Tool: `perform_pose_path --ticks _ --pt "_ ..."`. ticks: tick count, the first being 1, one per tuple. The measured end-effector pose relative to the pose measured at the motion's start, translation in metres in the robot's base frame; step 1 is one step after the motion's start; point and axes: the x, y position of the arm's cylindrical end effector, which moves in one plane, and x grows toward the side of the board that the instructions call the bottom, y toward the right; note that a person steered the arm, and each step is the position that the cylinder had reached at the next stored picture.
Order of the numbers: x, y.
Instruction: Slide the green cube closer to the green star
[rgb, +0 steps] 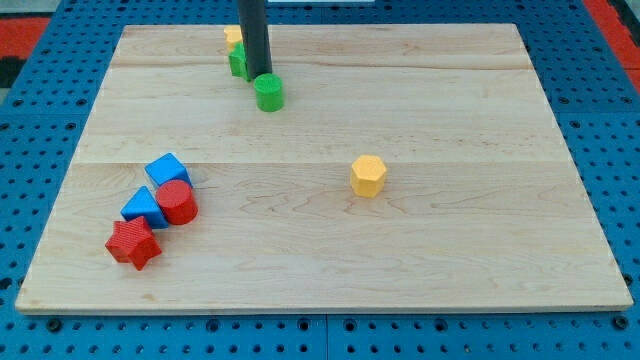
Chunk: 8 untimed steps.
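Observation:
Two green blocks sit near the top edge of the wooden board (450, 120), left of centre. One green block (268, 93) stands free and looks rounded from here. The other green block (238, 66) is up and to the left of it, partly hidden behind the rod. I cannot tell whether the partly hidden one is a cube or a star. The dark rod comes down from the view's top. My tip (259, 76) rests between the two blocks, against the upper left side of the free green block.
A yellow block (233, 38) sits just above the hidden green block. A yellow hexagonal block (368, 175) lies right of centre. At the lower left are two blue blocks (167, 170) (143, 207), a red cylinder (178, 202) and a red star (133, 244).

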Motion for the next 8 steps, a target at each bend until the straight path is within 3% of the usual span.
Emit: perform_pose_path --ticks 2,3,4,6,7,8 --pt "0.049 0.082" --pt "0.07 0.072" --pt "0.056 0.02" --pt "0.024 -0.031" --pt "0.055 -0.013" --pt "0.062 -0.04"
